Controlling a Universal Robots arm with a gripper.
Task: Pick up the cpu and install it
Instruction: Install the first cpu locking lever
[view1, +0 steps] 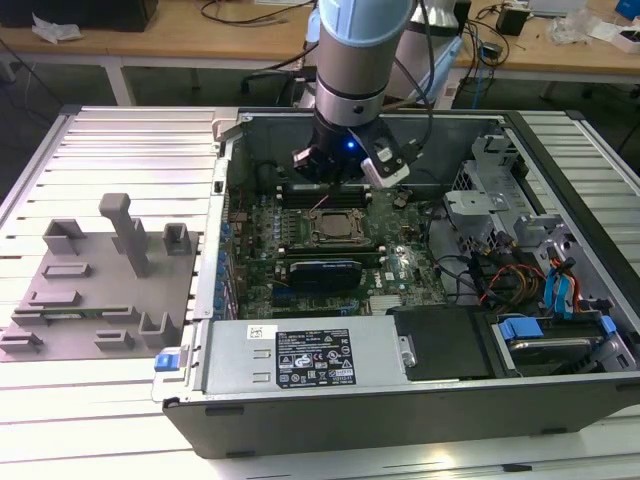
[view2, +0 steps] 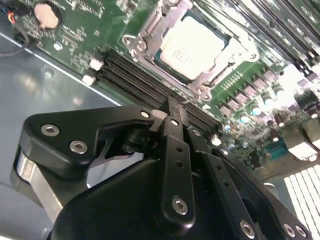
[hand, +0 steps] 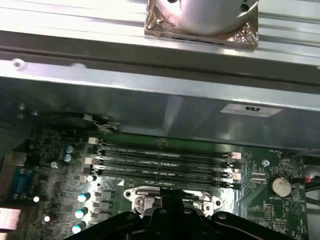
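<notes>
A workshop with wooden benches and loose cables lies behind a ribbed metal table (view1: 120, 400), and on it rests an open computer case (view1: 400, 400) with its motherboard (view1: 400, 262) exposed. The gripper (view1: 345, 172) hangs inside the case over the board's far edge, just beyond the socket (view1: 335, 226); its black linkage (view2: 172, 150) shows in the second wrist view, and its fingers are closed. The cpu (view2: 192, 46) sits in the socket, pale top up, framed by the metal bracket (view2: 145, 35). Beyond the socket run the memory slots (hand: 162, 160). Nearer than the socket lies a long black expansion card (view1: 325, 272), then the power supply (view1: 300, 355). Outside the case, on the exterior view's left, a grey fixture tray (view1: 95, 290) rests on the table.
</notes>
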